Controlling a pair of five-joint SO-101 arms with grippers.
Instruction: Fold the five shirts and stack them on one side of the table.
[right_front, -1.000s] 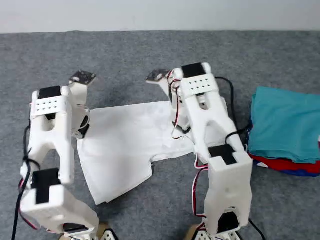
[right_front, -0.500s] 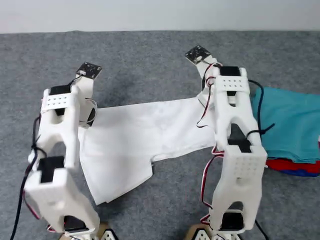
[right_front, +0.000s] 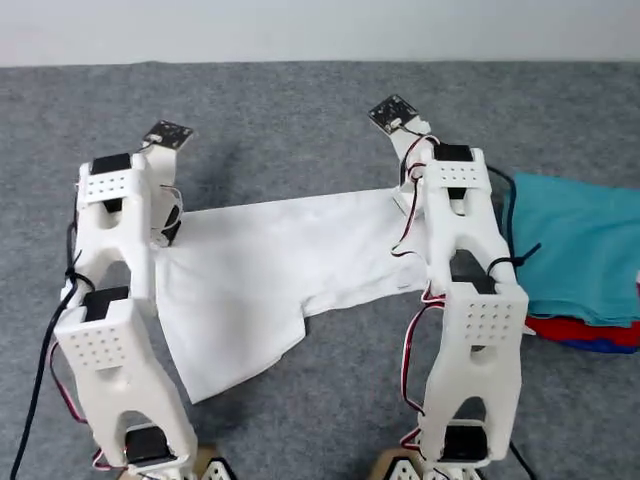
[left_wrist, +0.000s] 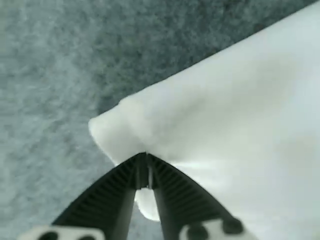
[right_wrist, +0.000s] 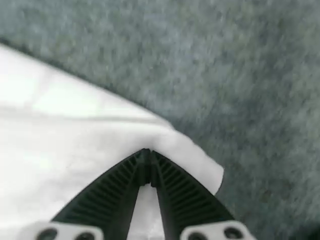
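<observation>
- Since a second ago: right gripper (right_wrist: 146, 152) swung outward toward the pile, left gripper (left_wrist: 142, 157) eased a little the other way, far edge of the white shirt (right_front: 270, 270) drawn wider and straighter between them.
- Nearest the arm bases: a loose flap of the white shirt angling toward the left arm, flat on the grey bench (right_front: 300, 110), not yet turned over.
- Mid-bench: body of the shirt spread out, lightly wrinkled, already folded in half lengthwise. Judged to be partway through the folding, with the remaining folds and the move to the pile yet to do.
- At the far edge: left gripper pressed together on one far corner of the cloth, right gripper likewise pinching the other. Cloth bunched slightly at the fingertips in both wrist views.
- Off to the right arm's side: folded pile with a teal shirt (right_front: 575, 245) on top, a red shirt (right_front: 580, 328) under it and a blue shirt (right_front: 600, 345) peeping out at the bottom. At least three seemingly done, and stacked on one side as asked.
- Hard to settle: full count of the pile, cut off by the frame's edge and partly behind the right arm.
- Also hard to settle: whereabouts of a fifth shirt, whether sleeve or shoulder sits in each gripper, and whether the pinched corners are lifted off the bench or only held against it.
</observation>
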